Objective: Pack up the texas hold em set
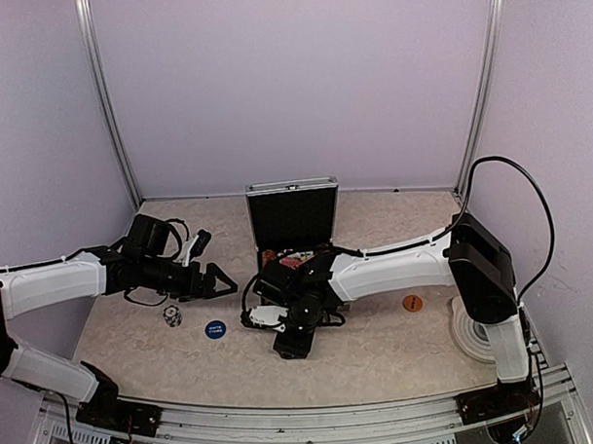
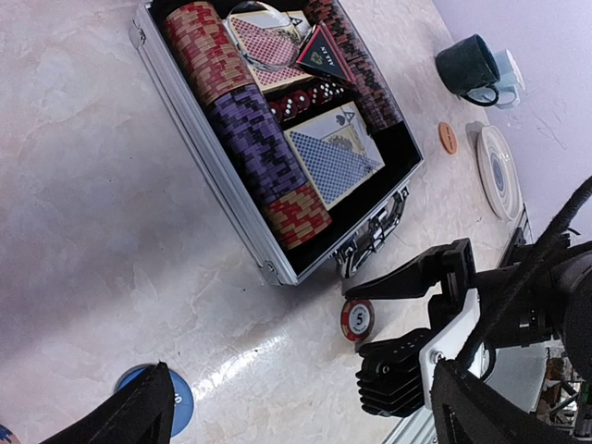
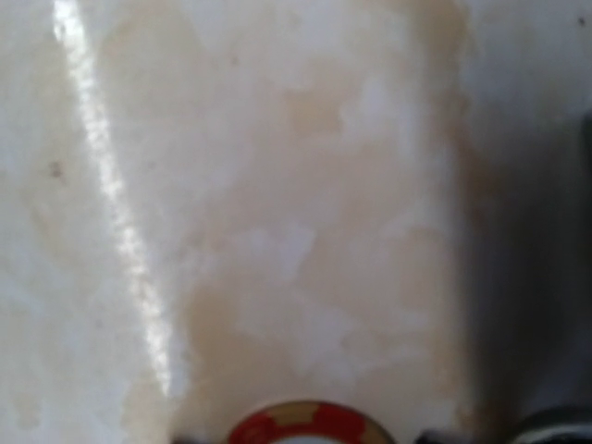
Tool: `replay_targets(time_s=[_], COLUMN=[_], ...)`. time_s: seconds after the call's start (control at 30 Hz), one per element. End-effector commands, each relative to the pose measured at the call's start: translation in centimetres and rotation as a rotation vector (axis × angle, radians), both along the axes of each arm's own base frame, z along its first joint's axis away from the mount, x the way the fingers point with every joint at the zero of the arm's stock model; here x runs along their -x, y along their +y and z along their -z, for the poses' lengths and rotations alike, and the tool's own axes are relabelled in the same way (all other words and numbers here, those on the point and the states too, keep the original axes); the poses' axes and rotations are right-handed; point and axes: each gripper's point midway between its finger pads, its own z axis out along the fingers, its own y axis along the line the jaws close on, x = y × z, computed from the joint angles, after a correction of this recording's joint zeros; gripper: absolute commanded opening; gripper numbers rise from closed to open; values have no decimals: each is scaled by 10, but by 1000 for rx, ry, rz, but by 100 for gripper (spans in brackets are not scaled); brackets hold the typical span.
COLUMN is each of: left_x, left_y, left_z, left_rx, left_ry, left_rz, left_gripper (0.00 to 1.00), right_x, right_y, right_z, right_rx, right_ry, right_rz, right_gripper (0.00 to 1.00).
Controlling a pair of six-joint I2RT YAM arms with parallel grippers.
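We see the case (image 2: 217, 176) open at centre-far on the counter (image 2: 83, 203), lid up. It's packed w/ chip rows (image 2: 242, 120), a red deck (image 2: 266, 42), a blue deck (image 2: 333, 165), dice (image 2: 305, 97) & a black triangle (image 2: 324, 57). One red chip (image 2: 357, 319) lies flat on the counter, just near of the case latches. The R end effector (image 2: 358, 331) straddles it w/ a finger each side, jaws apart, not clamped. The L end effector (image 2: 303, 393) hangs left of the case, jaws wide, nothing in them. A blue button (image 1: 215, 329) sits near-left. An orange button (image 1: 412, 303) sits right, by the coaster (image 1: 473, 331).
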Motion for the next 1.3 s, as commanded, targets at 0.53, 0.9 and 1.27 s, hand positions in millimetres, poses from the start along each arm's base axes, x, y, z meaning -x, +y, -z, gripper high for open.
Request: replay_targets(time_s=[0.53, 0.9, 1.27], left_x=[-1, 1, 1], left_y=[-3, -5, -5], left_z=[-2, -2, -1], left_rx=[10, 15, 16], left_ry=[-20, -15, -13], left_rz=[14, 16, 18], left_gripper=[95, 95, 95], right_x=[8, -3, 6], right_y=[-8, 5, -11], right_z=[8, -32, 2], right_rx=[65, -38, 91], right_ry=[12, -67, -2], right_rz=[-43, -33, -56], right_gripper=[35, 39, 57])
